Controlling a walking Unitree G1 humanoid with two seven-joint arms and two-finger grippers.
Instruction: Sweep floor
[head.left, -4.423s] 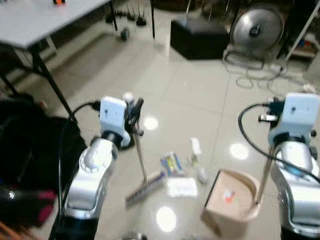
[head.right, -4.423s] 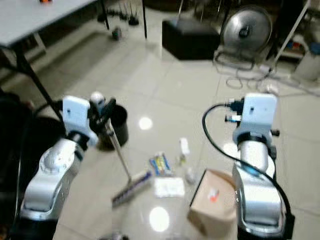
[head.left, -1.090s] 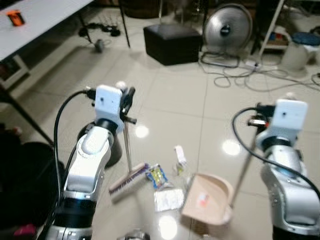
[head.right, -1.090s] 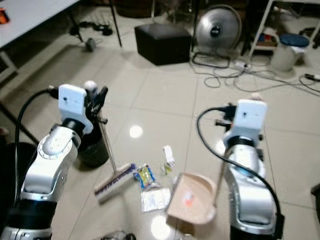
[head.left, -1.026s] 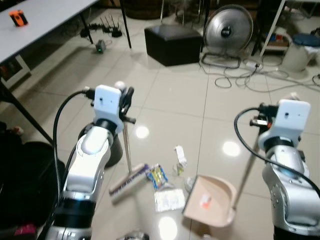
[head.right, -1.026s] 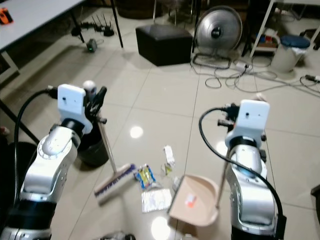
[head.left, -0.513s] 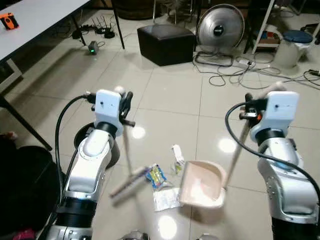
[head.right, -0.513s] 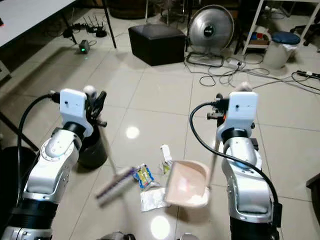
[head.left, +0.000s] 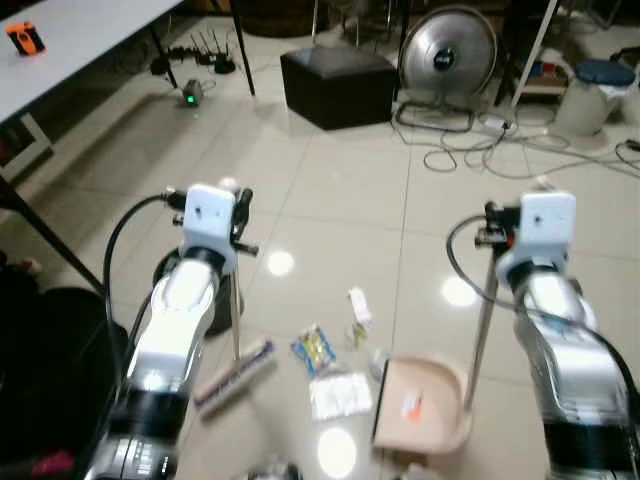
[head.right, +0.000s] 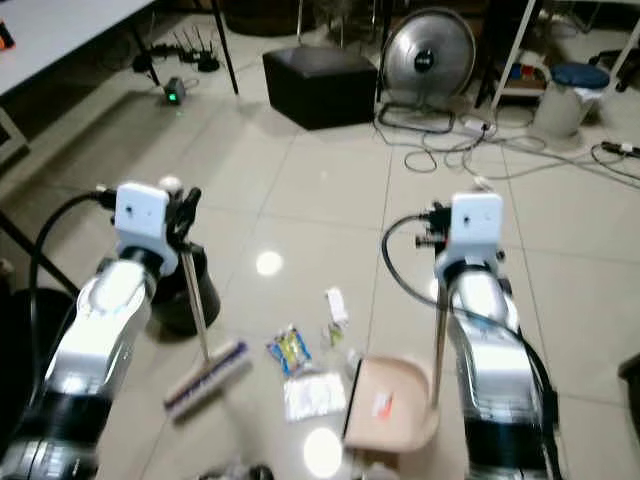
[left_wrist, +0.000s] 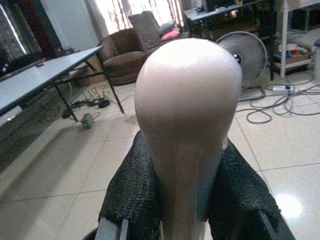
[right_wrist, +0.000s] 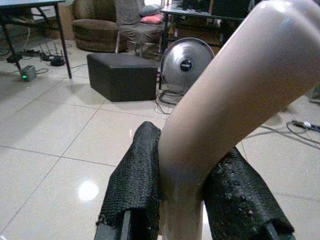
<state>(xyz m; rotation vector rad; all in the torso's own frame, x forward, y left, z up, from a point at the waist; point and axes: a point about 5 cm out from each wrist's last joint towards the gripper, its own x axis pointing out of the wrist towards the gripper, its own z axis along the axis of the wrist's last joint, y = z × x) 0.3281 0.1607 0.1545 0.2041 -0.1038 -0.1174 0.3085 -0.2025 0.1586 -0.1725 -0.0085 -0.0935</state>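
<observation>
The left gripper (head.left: 237, 207) has its black fingers (left_wrist: 131, 192) clenched on the pale handle of the long-handled broom (head.left: 236, 362), whose brush head rests on the glossy tiled floor (head.left: 340, 190) left of the scattered wrappers (head.left: 315, 349). To the right, the right gripper (head.left: 497, 232) grasps the stick of the beige plastic dustpan (head.left: 417, 405). A hard stroke could fling light litter past the pan, or knock the pan askew.

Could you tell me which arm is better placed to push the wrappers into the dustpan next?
The left. Its gripper is shut on the broom handle, and the broom head rests on the floor on the robot's left of the wrappers. The right gripper holds the dustpan on their other side.
</observation>
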